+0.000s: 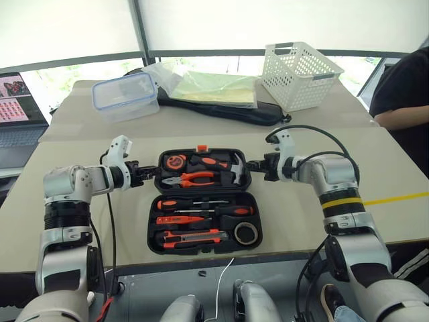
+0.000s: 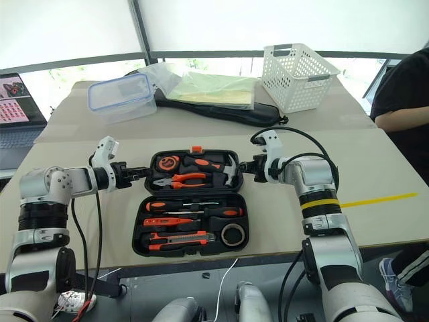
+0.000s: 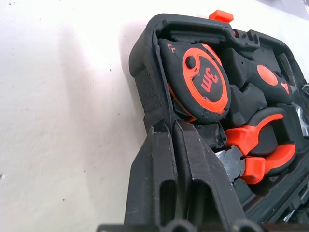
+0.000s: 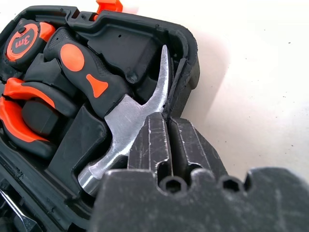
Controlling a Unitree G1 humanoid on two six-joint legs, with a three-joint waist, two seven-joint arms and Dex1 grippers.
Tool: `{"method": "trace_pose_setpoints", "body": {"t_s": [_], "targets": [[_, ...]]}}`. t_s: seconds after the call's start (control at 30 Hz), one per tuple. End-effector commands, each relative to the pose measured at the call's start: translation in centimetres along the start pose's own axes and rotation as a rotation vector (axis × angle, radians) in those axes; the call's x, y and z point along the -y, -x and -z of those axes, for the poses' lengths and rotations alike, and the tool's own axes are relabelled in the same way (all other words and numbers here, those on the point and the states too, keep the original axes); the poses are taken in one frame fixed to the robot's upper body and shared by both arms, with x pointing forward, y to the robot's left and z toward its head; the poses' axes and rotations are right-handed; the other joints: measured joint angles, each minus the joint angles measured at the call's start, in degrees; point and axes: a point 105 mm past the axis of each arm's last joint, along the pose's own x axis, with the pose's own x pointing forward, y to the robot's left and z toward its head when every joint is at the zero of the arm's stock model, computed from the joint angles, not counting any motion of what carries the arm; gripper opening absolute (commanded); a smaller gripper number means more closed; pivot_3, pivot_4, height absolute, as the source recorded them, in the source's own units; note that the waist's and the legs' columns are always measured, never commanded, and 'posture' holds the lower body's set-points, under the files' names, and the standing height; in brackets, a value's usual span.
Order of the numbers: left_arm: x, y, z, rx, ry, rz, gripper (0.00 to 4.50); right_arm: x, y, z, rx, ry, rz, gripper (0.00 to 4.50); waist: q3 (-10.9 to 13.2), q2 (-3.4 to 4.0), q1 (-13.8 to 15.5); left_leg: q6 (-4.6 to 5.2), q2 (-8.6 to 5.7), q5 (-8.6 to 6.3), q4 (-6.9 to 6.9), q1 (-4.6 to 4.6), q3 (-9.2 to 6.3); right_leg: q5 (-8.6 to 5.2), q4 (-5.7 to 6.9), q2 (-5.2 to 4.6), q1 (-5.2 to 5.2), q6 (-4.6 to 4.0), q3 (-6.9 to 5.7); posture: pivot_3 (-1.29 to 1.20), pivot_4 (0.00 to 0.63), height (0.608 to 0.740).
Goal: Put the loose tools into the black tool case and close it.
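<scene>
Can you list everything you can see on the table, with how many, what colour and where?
tool case: one, black, open, mid-table
tape measure: one, black and orange, far half of the case
pliers: one, orange-handled, far half
hammer: one, black and orange, far half
screwdrivers: two, orange and black, near half
tester screwdriver: one, orange, near half
utility knife: one, black and orange, near half
tape roll: one, dark, near half
basket: one, white, far right
lidded box: one, clear with blue rim, far left
long bag: one, black, far side
laptop: one, far left
left end effector: shut, at the case's left edge
right end effector: shut, at the case's right edge
</scene>
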Motion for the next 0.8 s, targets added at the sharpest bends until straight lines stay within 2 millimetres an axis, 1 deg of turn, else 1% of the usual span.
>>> {"method": "trace_pose_setpoints", "body": {"t_s": [0.03,0.07,0.1,0.2,0.23,0.3,0.37,0.43,0.5,0.57,0.63,0.7,0.77,0.8], "targets": [[1.9,-0.2,-0.4,0.030,-0.044,0.080,0.00,-0.4,0.1,-1.1,0.050,0.050,-0.004,0.04,0.00,0.00,-0.05,0.00,0.01,0.00,0.00,0.00,0.00,0.00,0.01,0.00,0.00,0.00,0.01,0.00,0.150,0.740],[2.1,-0.2,-0.5,0.040,-0.052,0.091,0.00,-0.4,0.2,-1.4,0.062,0.063,-0.001,0.04,0.00,0.00,-0.08,0.00,0.01,0.00,0.00,0.00,0.00,0.00,0.01,0.00,0.00,0.00,0.01,0.00,0.150,0.740],[2.4,-0.2,-0.7,0.053,-0.078,0.100,0.00,-0.4,0.3,-2.1,0.095,0.094,0.005,0.04,0.00,0.00,-0.07,0.00,0.01,0.00,0.00,-0.01,0.01,0.00,0.01,0.00,0.00,0.00,0.01,0.00,0.150,0.740],[3.4,-0.1,-2.4,0.161,-0.239,0.095,0.00,-0.8,1.3,-5.3,0.244,0.263,0.059,0.04,0.01,0.00,0.14,0.00,0.00,0.00,0.00,-0.04,0.01,0.01,0.01,-0.01,-0.01,0.01,-0.01,0.00,0.150,0.740],[3.5,-0.1,-2.8,0.189,-0.272,0.091,0.00,-0.9,1.5,-5.9,0.273,0.302,0.074,0.04,0.02,0.00,0.20,0.00,-0.01,0.00,0.01,-0.06,0.00,0.01,0.00,-0.01,-0.01,0.01,-0.02,0.00,0.150,0.740],[4.1,0.1,-4.1,0.275,-0.371,0.075,0.00,-1.4,2.1,-7.4,0.350,0.363,0.088,0.04,0.03,-0.01,0.22,-0.01,-0.05,0.00,0.01,-0.14,-0.01,0.01,-0.01,-0.01,-0.11,0.01,-0.02,0.00,0.150,0.740],[4.9,0.3,-5.1,0.348,-0.456,0.077,0.00,-1.8,2.6,-8.1,0.401,0.450,0.100,0.04,0.04,0.00,0.07,-0.01,-0.05,0.00,0.01,-0.18,0.00,0.01,0.00,0.00,-0.15,0.01,-0.03,0.00,0.150,0.740],[5.6,0.6,-5.5,0.413,-0.585,0.065,0.00,-2.0,3.2,-7.8,0.433,0.588,0.131,0.04,0.04,0.00,-0.06,-0.01,-0.04,0.00,-0.02,-0.32,0.03,0.01,0.00,0.01,-0.36,0.00,-0.04,0.00,0.150,0.740],[6.0,0.8,-5.1,0.450,-0.697,0.048,0.00,-2.2,3.7,-7.0,0.472,0.678,0.150,0.04,0.04,0.00,-0.27,-0.02,-0.03,0.00,-0.05,-0.37,0.04,0.01,0.00,0.03,-0.47,0.00,-0.06,0.00,0.150,0.740],[5.6,0.8,-4.1,0.466,-0.762,0.019,0.00,-2.0,4.2,-5.8,0.503,0.735,0.181,0.04,0.03,0.00,-0.39,-0.02,-0.05,0.00,-0.12,-0.39,0.06,0.01,-0.03,0.04,-0.56,0.00,-0.07,0.00,0.150,0.740],[4.9,0.9,-3.0,0.480,-0.816,-0.037,0.00,-1.7,4.5,-4.1,0.521,0.808,0.214,0.04,0.03,0.00,-0.44,-0.02,-0.06,0.00,-0.19,-0.38,0.13,0.01,-0.04,0.08,-0.64,0.00,-0.13,0.00,0.150,0.740],[4.5,1.1,-1.7,0.491,-0.909,-0.077,0.00,-1.6,4.9,-2.5,0.543,0.894,0.244,0.04,0.02,0.00,-0.35,-0.02,-0.06,0.00,-0.21,-0.35,0.20,0.01,-0.03,0.08,-0.65,0.00,-0.13,0.00,0.150,0.740],[4.2,1.4,-0.9,0.503,-0.972,-0.113,0.00,-1.4,5.2,-1.5,0.564,0.922,0.263,0.04,0.02,0.01,-0.14,-0.01,-0.06,0.00,-0.29,-0.11,0.25,0.01,-0.07,0.08,-0.47,-0.01,-0.08,0.00,0.150,0.740],[3.6,1.8,-0.5,0.515,-0.965,-0.149,0.00,-1.2,5.4,-0.7,0.567,0.911,0.271,0.04,0.02,0.01,-0.01,-0.02,-0.06,0.00,-0.34,0.09,0.28,0.00,-0.13,0.08,-0.25,-0.01,-0.04,0.00,0.150,0.740]]}}
